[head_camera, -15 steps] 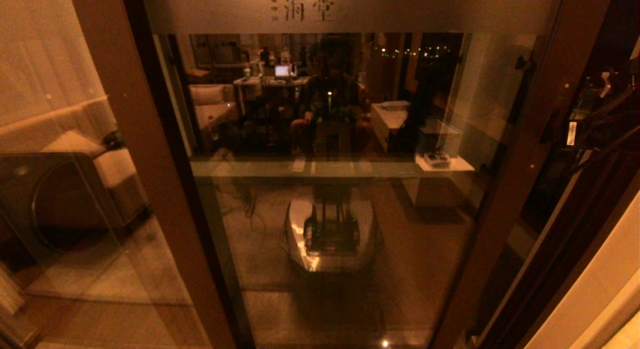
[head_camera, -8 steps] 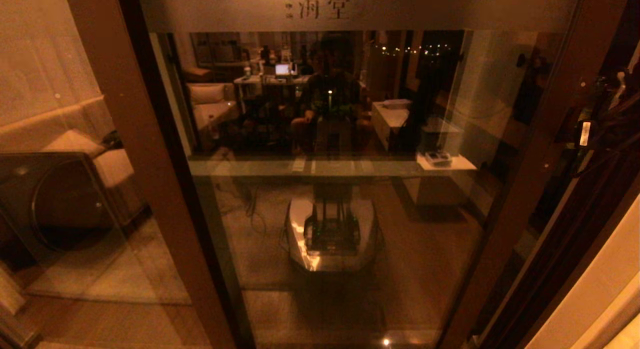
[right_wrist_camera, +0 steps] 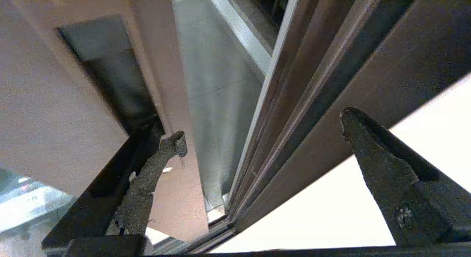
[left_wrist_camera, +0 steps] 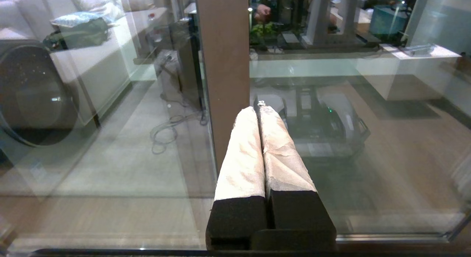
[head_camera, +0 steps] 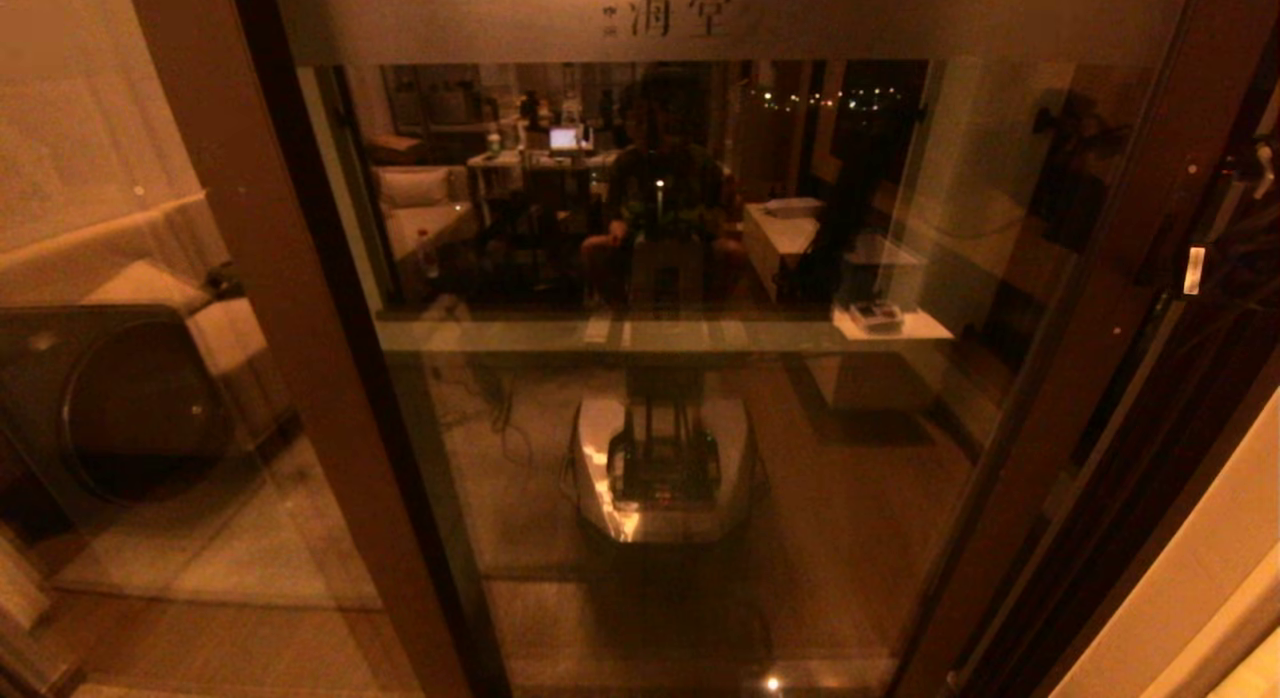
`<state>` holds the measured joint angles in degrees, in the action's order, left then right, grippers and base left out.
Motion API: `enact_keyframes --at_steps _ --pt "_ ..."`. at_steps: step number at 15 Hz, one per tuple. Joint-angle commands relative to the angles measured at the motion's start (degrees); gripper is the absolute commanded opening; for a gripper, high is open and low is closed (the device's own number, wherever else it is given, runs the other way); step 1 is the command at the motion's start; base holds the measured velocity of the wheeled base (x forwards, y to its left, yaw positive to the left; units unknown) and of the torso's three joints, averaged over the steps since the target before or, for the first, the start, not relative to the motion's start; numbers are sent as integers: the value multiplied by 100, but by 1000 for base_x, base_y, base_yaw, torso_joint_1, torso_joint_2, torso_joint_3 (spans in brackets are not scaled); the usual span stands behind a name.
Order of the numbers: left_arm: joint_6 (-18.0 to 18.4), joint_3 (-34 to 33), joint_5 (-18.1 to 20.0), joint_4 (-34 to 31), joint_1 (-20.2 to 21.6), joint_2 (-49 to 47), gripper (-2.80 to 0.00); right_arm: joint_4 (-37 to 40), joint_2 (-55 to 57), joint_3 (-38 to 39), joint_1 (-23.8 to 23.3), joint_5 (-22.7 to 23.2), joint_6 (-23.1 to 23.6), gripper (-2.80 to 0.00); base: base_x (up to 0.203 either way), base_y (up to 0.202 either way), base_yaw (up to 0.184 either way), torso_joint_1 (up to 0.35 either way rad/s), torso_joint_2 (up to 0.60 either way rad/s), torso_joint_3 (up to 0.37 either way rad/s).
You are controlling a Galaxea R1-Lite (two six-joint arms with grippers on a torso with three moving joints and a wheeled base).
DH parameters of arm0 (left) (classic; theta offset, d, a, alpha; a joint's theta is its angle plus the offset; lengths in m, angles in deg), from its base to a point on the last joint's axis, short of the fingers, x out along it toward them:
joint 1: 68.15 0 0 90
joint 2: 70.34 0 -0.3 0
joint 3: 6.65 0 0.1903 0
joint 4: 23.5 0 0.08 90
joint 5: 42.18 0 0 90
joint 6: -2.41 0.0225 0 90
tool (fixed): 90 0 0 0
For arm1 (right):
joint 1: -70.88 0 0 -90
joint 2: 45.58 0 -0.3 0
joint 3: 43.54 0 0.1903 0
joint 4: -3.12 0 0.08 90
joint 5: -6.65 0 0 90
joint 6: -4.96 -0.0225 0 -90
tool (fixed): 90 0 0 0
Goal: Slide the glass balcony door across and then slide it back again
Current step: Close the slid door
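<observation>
The glass balcony door point(head_camera: 700, 398) fills most of the head view, its frosted top band above and its handle stile point(head_camera: 1130, 308) leaning toward the right edge, close to the dark fixed frame point(head_camera: 1200, 458) there. In the right wrist view a narrow gap shows between that stile point(right_wrist_camera: 162, 65) and the frame's tracks point(right_wrist_camera: 294, 113), so the door does not look fully home against the jamb. The right gripper point(right_wrist_camera: 265, 128) sits at this gap with its fingers spread wide, one finger point(right_wrist_camera: 151, 176) at the stile's edge just below the dark recessed handle slot point(right_wrist_camera: 110, 80), the other over the frame side; it grasps nothing. The left gripper point(left_wrist_camera: 259, 109) hangs in front of the other brown stile point(left_wrist_camera: 224, 65), its padded fingers pressed together on nothing, and seems idle. Judging by the small gap, the door is near one end of its travel; which pass this is cannot be told from here.
</observation>
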<state>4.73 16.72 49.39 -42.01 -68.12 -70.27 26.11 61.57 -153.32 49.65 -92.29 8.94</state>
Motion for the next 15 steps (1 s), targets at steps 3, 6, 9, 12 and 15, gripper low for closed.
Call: enact_keyframes --at_steps 3,6,9,12,15 --pt "-3 -193 1 6 6 -7 -280 -6 26 -17 -82 7 6 0 0 0 0 0 0 0" --pt "-3 -193 1 6 6 -7 -280 -3 35 -8 -132 11 19 0 0 0 0 0 0 0" --pt "-3 -193 1 6 5 -7 -280 -6 52 -8 -197 16 94 0 0 0 0 0 0 0" --pt "0 -193 1 6 3 -7 -280 -6 52 1 -244 25 94 0 0 0 0 0 0 0" --pt "-3 -193 1 6 6 -7 -280 -6 52 1 -276 25 102 0 0 0 0 0 0 0"
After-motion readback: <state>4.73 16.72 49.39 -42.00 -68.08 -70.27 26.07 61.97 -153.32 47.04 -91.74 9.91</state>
